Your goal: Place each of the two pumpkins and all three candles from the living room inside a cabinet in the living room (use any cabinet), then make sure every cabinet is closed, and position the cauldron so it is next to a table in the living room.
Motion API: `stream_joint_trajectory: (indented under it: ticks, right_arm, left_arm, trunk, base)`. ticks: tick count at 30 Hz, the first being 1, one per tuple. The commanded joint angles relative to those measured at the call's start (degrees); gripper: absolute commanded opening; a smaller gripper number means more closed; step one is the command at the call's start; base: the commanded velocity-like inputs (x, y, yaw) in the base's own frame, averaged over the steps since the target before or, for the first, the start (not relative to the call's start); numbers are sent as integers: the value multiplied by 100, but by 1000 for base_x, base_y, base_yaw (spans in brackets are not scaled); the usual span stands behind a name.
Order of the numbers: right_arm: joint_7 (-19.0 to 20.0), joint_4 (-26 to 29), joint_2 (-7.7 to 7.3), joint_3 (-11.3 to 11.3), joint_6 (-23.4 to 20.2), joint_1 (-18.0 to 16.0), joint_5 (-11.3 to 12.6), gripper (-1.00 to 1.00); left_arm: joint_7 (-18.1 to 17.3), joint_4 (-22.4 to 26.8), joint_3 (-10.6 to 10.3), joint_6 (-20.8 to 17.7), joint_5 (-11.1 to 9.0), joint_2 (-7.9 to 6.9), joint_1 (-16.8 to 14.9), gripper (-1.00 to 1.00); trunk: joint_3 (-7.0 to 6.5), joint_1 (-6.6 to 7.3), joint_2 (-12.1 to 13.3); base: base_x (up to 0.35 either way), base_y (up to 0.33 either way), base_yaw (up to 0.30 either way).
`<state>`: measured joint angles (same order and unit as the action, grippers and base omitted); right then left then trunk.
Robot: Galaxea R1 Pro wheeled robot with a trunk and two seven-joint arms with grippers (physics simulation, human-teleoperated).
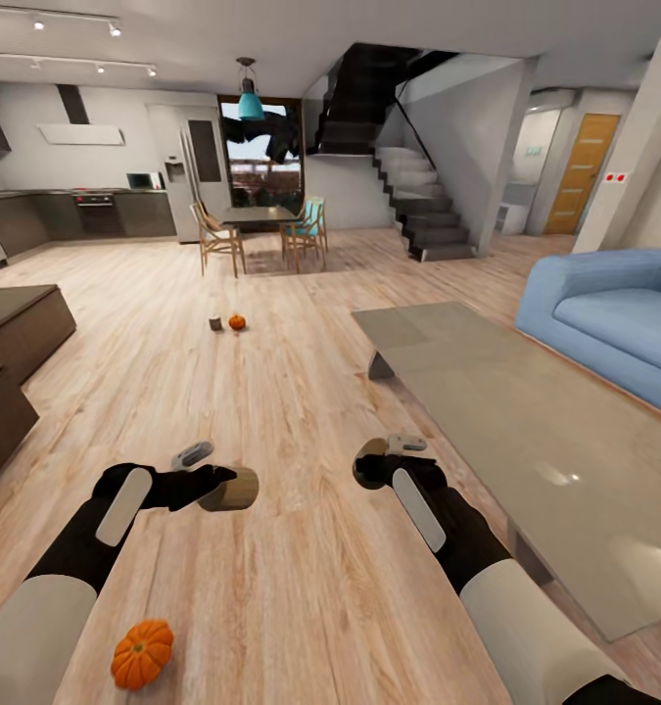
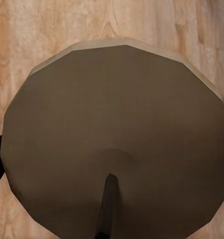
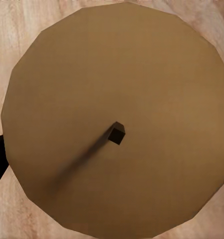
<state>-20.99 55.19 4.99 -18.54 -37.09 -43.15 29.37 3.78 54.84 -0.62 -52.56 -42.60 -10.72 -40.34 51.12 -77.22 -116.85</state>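
Observation:
My left gripper [image 1: 220,487] is shut on a tan candle [image 1: 230,489] held low over the wood floor; its flat top and dark wick face the left wrist camera [image 2: 112,124]. My right gripper [image 1: 371,466] is shut on a second candle [image 1: 372,458], whose top and wick sit close to the right wrist camera [image 3: 117,99]. One orange pumpkin [image 1: 141,653] lies on the floor by my left forearm. Farther ahead, a second pumpkin [image 1: 236,321] sits beside a third candle [image 1: 214,323]. The dark-brown cabinet [image 1: 17,338] runs along the left edge.
A long low grey table [image 1: 526,431] stands to my right, with a blue sofa [image 1: 614,313] behind it. A dining table with chairs [image 1: 261,230], a kitchen and a staircase [image 1: 418,206] are at the far end. Open wood floor lies between me and them.

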Motion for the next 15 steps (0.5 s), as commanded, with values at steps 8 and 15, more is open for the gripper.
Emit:
stream_joint_trajectory:
  ticks: [8,15]
  right_arm:
    - [7,0,10,0,0,0,-2,-100]
    - [7,-5,17,0,-7,0,5,-100]
  left_arm:
    - [-17,-8,0,8,15,0,0,-100]
    - [-17,-9,0,8,15,0,0,-100]
  trunk:
    - [-1,0,0]
    - [-1,0,0]
  base:
    - [287,-45,-2]
    - [324,-98,0]
